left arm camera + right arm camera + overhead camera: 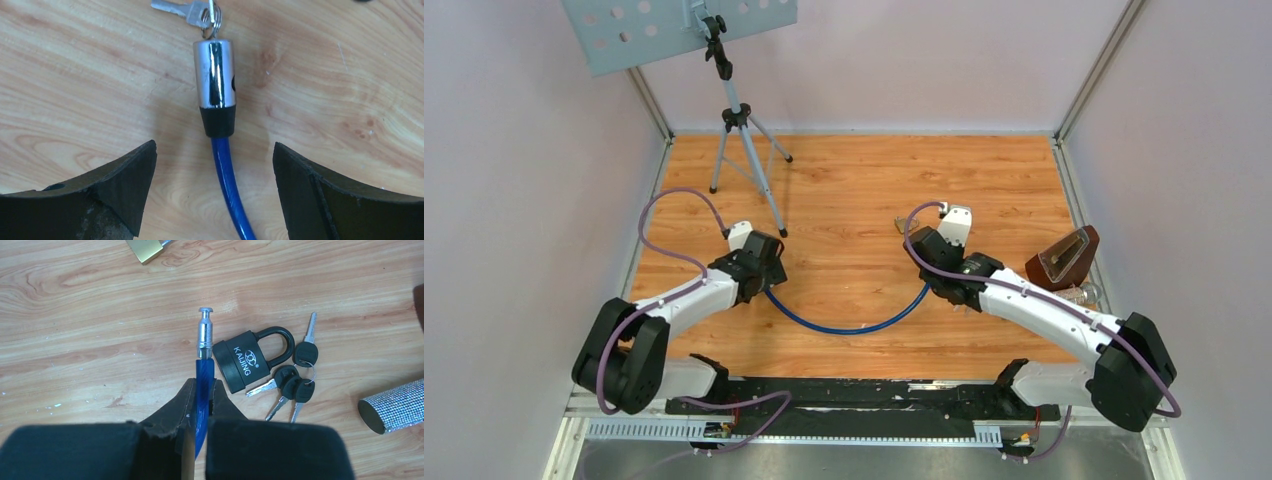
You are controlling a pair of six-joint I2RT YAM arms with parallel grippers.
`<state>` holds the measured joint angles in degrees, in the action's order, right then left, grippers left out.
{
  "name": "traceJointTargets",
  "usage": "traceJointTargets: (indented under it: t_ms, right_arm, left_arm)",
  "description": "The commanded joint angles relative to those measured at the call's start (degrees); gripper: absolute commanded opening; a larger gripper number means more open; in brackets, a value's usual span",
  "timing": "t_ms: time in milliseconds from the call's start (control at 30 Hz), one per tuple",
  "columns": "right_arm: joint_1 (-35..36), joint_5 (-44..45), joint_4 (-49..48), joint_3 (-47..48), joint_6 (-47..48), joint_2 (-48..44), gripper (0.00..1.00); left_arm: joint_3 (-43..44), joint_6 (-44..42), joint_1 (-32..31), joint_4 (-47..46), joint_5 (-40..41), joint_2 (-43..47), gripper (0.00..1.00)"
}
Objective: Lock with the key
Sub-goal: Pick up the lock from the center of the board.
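My right hand [202, 387] is clamped on the blue cable [204, 371] just behind its locking pin [205, 332]. My left hand [214, 152] gapes wide astride the cable, gripping nothing, short of the chrome lock barrel [215, 75] with keys [192, 12] at its far end. Ends unjoined: mating and key-turning remain, I judge.

Blue cable [844, 328] lies curved, unlocked: steel pin [205, 332] end pinched in my right gripper [202, 390], chrome barrel [215, 75] flat, keys [187, 11] at its tip.
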<state>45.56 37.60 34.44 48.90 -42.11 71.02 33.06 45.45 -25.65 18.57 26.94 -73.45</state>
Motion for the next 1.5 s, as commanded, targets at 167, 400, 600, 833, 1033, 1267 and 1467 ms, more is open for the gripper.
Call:
traceJointTargets:
  t_ms: [167, 400, 600, 833, 1033, 1267, 1467]
  right_arm:
    - [-0.7, -0.6, -2.7, -0.8, 1.1, -2.6, 0.0]
    - [-1.3, -0.7, -2.8, -1.3, 1.0, -3.5, 0.0]
    - [-1.7, -1.4, -3.0, -1.1, 1.6, -4.9, 0.0]
    - [-1.7, -5.7, -9.5, -3.7, 9.8, -7.0, 0.0]
    - [-1.7, -20.1, -22.9, -9.8, 17.9, -13.8, 0.0]
    - [-1.7, -35.2, -37.6, -13.8, 21.4, -20.3, 0.0]
    - [-1.7, -44.6, -43.8, -12.2, 23.8, -20.2, 0.0]
  left_arm:
    - [5.4, 0.8, 1.4, -4.0, 5.7, -8.8, 0.85]
    - [6.3, 0.9, 2.0, -4.9, 5.8, -12.2, 0.59]
    - [5.9, 0.3, 2.2, -5.7, 5.1, -12.7, 0.16]
    - [5.3, -8.4, 2.2, -7.3, -2.2, -4.9, 0.0]
    - [4.6, -12.7, 2.0, -6.3, -12.6, 10.1, 0.0]
    - [4.8, -17.3, 1.7, -8.0, -23.2, 25.1, 0.0]
    - [5.9, -21.5, 1.7, -13.7, -37.0, 28.5, 0.0]
